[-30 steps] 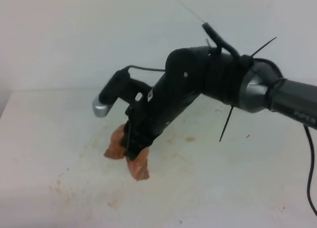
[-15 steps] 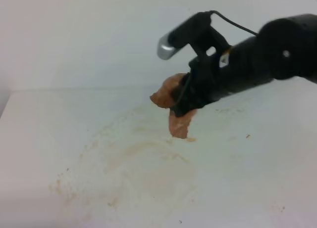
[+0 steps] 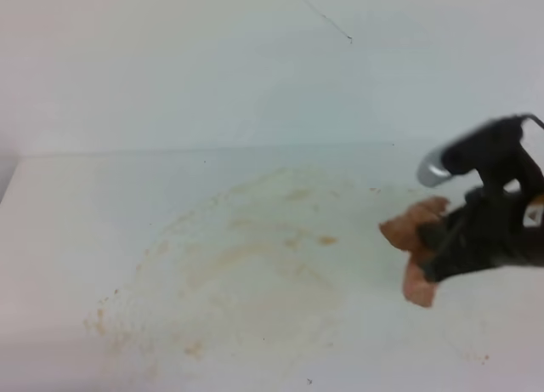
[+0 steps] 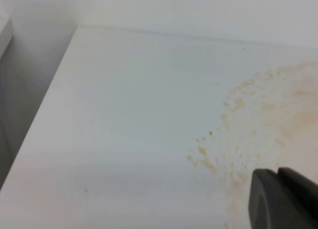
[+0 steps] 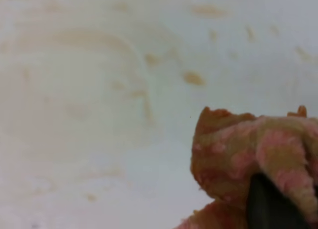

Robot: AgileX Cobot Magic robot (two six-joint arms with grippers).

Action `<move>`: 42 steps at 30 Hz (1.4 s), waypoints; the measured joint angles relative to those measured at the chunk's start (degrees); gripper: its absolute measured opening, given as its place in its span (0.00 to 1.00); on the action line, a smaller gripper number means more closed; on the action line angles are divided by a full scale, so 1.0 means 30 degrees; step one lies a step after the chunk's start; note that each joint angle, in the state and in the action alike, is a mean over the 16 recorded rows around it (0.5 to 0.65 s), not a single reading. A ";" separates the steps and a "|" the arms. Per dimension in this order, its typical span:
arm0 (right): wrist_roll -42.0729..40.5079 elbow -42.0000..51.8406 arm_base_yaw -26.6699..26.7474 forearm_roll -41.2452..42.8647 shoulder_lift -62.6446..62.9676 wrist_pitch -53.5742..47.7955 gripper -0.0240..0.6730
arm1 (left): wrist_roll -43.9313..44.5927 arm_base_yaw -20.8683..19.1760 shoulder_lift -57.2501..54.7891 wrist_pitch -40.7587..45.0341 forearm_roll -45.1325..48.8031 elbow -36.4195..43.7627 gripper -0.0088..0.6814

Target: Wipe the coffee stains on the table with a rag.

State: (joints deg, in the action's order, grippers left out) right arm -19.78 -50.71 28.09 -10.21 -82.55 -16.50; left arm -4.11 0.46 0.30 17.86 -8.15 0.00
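The coffee stains are a wide faint tan smear with specks across the middle of the white table. My right gripper is at the right edge of the exterior high view, shut on the pinkish-brown rag, which hangs to the right of the stains. The right wrist view shows the rag pinched by a dark finger, with stain smears beyond it. The left wrist view shows the stains' speckled edge and only a dark part of my left gripper at the lower right.
A pale wall rises behind the table's far edge. The table's left edge drops off beside a grey wall. A few brown specks lie at the front right.
My right arm has swung from the middle of the stains up and then far to the right, carrying the rag with it. The smear now lies uncovered.
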 joint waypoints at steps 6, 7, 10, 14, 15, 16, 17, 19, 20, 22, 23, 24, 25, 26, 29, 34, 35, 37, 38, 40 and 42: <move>0.0542 0.2217 -0.1030 0.0000 -0.0631 0.1757 0.09 | 0.0000 0.0000 0.0000 0.0000 0.0000 0.0000 0.01; 0.0596 0.2427 -0.1152 0.0000 -0.0860 0.1974 0.09 | 0.0000 0.0000 0.0033 0.0000 0.0000 0.0000 0.01; 0.0671 0.2867 -0.1418 0.0000 -0.1654 0.2532 0.09 | 0.0000 0.0000 0.0066 0.0000 0.0000 0.0000 0.01; 0.0654 0.3092 -0.1580 0.0011 -0.2780 0.3037 0.09 | 0.0000 0.0001 0.0164 0.0000 0.0000 0.0000 0.01; 0.0648 0.3107 -0.1594 0.0024 -0.3054 0.3120 0.09 | 0.0000 0.0001 0.0197 0.0000 0.0000 0.0000 0.01; 0.0641 0.3116 -0.1601 0.0043 -0.3320 0.3186 0.09 | 0.0000 0.0001 0.0197 0.0000 0.0000 0.0000 0.01; 0.0634 0.3116 -0.1605 0.0061 -0.3573 0.3238 0.09 | 0.0000 0.0002 0.0230 0.0000 0.0000 0.0000 0.01; 0.0617 0.3116 -0.1608 0.0097 -0.4036 0.3349 0.09 | 0.0000 0.0002 0.0296 0.0000 0.0000 0.0000 0.01; 0.0610 0.3116 -0.1608 0.0116 -0.4234 0.3394 0.09 | 0.0000 0.0002 0.0328 0.0000 0.0000 0.0000 0.01; 0.0593 0.3116 -0.1610 0.0152 -0.4567 0.3485 0.10 | 0.0000 0.0003 0.0394 0.0000 0.0000 0.0000 0.01; 0.0580 0.3116 -0.1610 0.0170 -0.4701 0.3526 0.10 | 0.0000 0.0003 0.0394 0.0000 0.0000 0.0000 0.01; 0.0565 0.3114 -0.1610 0.0189 -0.4818 0.3564 0.11 | 0.0000 0.0003 0.0394 0.0000 0.0000 0.0000 0.01; 0.0550 0.3112 -0.1610 0.0207 -0.4915 0.3599 0.12 | 0.0000 0.0003 0.0394 0.0000 0.0000 0.0000 0.01; 0.0537 0.3109 -0.1610 0.0225 -0.4993 0.3636 0.14 | 0.0000 0.0003 0.0427 0.0000 0.0000 0.0000 0.01; 0.0504 0.3103 -0.1610 0.0277 -0.5134 0.3728 0.21 | 0.0000 0.0003 0.0394 0.0000 0.0000 0.0000 0.01; 0.0449 0.3091 -0.1610 0.0292 -0.4919 0.3740 0.41 | 0.0000 0.0003 0.0361 0.0000 0.0000 0.0000 0.01; 0.0438 0.3089 -0.1610 0.0292 -0.4787 0.3721 0.45 | 0.0000 0.0003 0.0361 0.0000 0.0000 0.0000 0.01; 0.0417 0.3084 -0.1610 0.0292 -0.4411 0.3647 0.53 | 0.0000 0.0003 0.0361 0.0000 0.0000 0.0000 0.01; 0.0408 0.3082 -0.1610 0.0292 -0.4170 0.3586 0.57 | 0.0000 0.0003 0.0361 0.0000 0.0000 0.0000 0.01; 0.0402 0.3079 -0.1610 0.0292 -0.3560 0.3439 0.64 | 0.0000 0.0003 0.0361 0.0000 0.0000 0.0000 0.01; 0.0392 0.3079 -0.1610 0.0292 -0.2798 0.3270 0.69 | 0.0000 0.0003 0.0361 0.0000 0.0000 0.0000 0.01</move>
State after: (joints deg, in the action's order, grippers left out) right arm -18.60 -41.47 23.26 -9.33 -90.94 -6.69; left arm -4.11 0.46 1.38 17.86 -8.15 0.00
